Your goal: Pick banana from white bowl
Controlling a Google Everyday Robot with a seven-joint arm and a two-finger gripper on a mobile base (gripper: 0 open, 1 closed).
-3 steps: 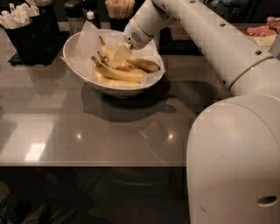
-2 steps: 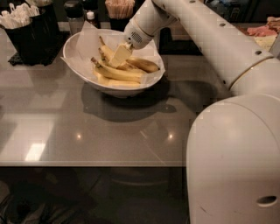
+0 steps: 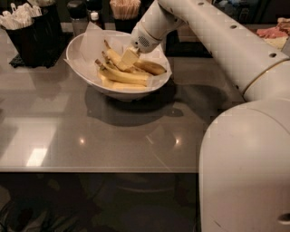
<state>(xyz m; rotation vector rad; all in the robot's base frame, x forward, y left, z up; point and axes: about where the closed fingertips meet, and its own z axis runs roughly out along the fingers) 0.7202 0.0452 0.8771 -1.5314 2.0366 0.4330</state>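
Note:
The white bowl (image 3: 86,68) stands at the back left of the grey table, lined with white paper. Several yellow bananas lie in it. The longest banana (image 3: 122,76) curves across the front of the pile, dark stem tip to the left. A browner banana (image 3: 152,68) lies to its right. My gripper (image 3: 128,58) reaches down from the upper right into the bowl and sits on top of the pile, just behind the long banana and touching the bananas there. Its wrist (image 3: 147,36) hides the bowl's back right rim.
A black holder of white plastic cutlery (image 3: 31,31) stands left of the bowl. Dark shakers (image 3: 77,13) and a holder of sticks (image 3: 126,11) stand behind it. My white arm and base (image 3: 244,167) fill the right side. The table's front edge (image 3: 90,170) runs across the lower part.
My gripper has edged slightly to the right over the pile. The bowl and the bananas have not visibly moved.

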